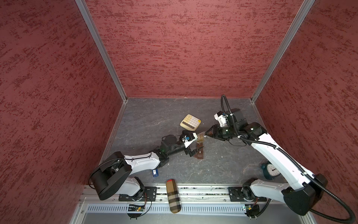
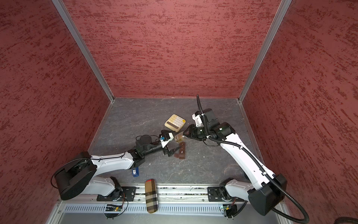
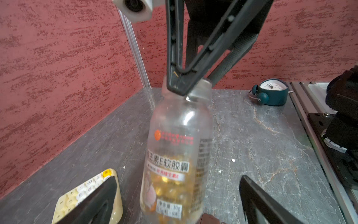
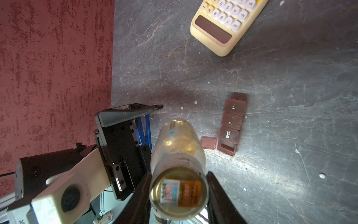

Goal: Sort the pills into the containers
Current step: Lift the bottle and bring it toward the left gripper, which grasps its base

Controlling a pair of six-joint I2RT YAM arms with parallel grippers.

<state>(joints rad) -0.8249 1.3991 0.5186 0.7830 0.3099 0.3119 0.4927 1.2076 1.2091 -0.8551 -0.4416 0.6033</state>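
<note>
Clamped on the bottle (image 4: 178,147) neck, that's the right gripper (image 4: 179,194); the left gripper (image 3: 179,178) gapes wide around the base, clear of it. The pill box (image 4: 232,124) sits just beside, one slot open; a white pill (image 4: 322,175) lies loose. Line up over that slot, tip gently.

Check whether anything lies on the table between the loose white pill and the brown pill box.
Nothing visible does. In the right wrist view only bare table shows between the white pill and the pill box, whose end compartment stands open with its lid flipped aside.
</note>
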